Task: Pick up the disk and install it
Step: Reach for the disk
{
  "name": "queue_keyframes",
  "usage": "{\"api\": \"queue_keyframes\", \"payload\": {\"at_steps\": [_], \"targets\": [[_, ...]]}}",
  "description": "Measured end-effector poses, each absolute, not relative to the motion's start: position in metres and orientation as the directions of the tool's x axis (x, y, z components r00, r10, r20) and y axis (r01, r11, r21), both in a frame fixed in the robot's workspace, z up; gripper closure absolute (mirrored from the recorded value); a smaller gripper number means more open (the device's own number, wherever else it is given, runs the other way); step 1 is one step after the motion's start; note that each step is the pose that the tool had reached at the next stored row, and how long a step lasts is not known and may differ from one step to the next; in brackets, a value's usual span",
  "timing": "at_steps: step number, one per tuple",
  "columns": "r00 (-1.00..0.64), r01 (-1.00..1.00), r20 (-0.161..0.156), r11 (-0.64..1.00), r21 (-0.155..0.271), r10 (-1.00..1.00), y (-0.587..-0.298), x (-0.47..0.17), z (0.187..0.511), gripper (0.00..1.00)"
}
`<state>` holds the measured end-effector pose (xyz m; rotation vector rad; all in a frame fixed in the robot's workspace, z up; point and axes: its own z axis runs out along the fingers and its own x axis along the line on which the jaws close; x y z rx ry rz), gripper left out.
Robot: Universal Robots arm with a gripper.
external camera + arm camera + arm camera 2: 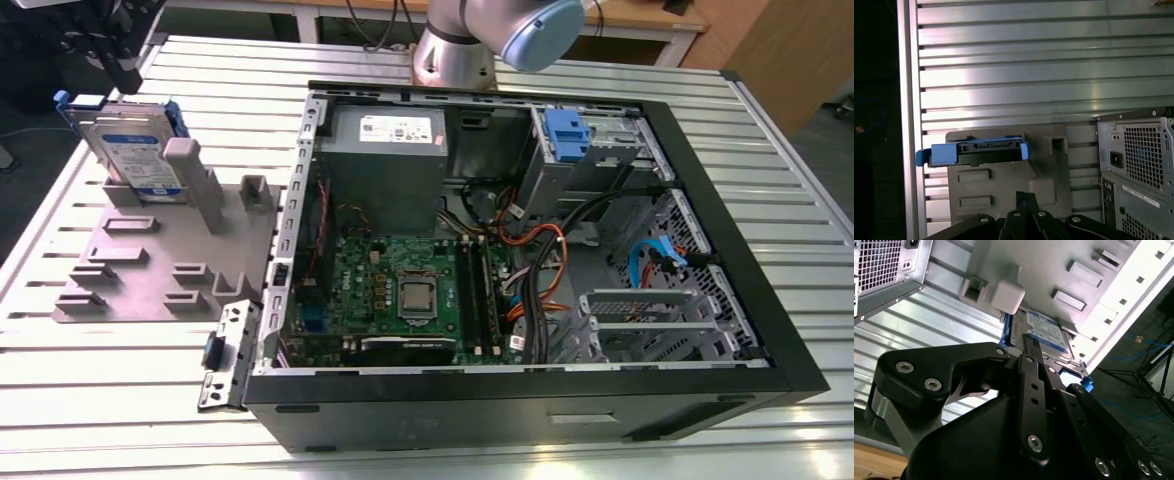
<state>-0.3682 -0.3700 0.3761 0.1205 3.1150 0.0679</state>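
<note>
Risk, contact: judged from how the claw [123, 72] stands, a descent with the jaws together would strike the top edge of the disk [134, 150] instead of straddling it, and could rock it in its slot.
Risk, grip: the blue carrier frame [924, 156] round the disk looks like thin plastic. A pinch placed off centre could flex it, or let the heavy drive twist out on the lift.
Risk, holder: the disk sits in a snug slot of the grey holder [134, 270]. A pull that is not straight could bind it and drag the holder across the slatted table [107, 400].
Risk, case: orange and black cables [534, 240] crowd the inside of the open computer case [747, 300], so a carried drive could snag there.
Claw, opening: in both wrist views the jaws look brought together, with nothing between them [1025, 196] [1026, 340].
Claw, contact: it holds nothing. It hangs just above the disk's top edge, and I see no touch.
Disk, place: it stands upright on edge at the far end of the holder, on the exterior view's left, well apart from the case's inside, with its labelled face showing in the second wrist view [1046, 332].
Disk, from above: its connector edge faces up toward the claw in the first wrist view [974, 150].
</note>
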Motion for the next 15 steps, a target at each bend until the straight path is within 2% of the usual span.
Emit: {"api": "queue_keyframes", "payload": {"at_steps": [15], "targets": [[-0.997,0.077,-0.022,0.996,0.044,0.078,-0.3699,-0.3731,0.3761,0.89]]}}
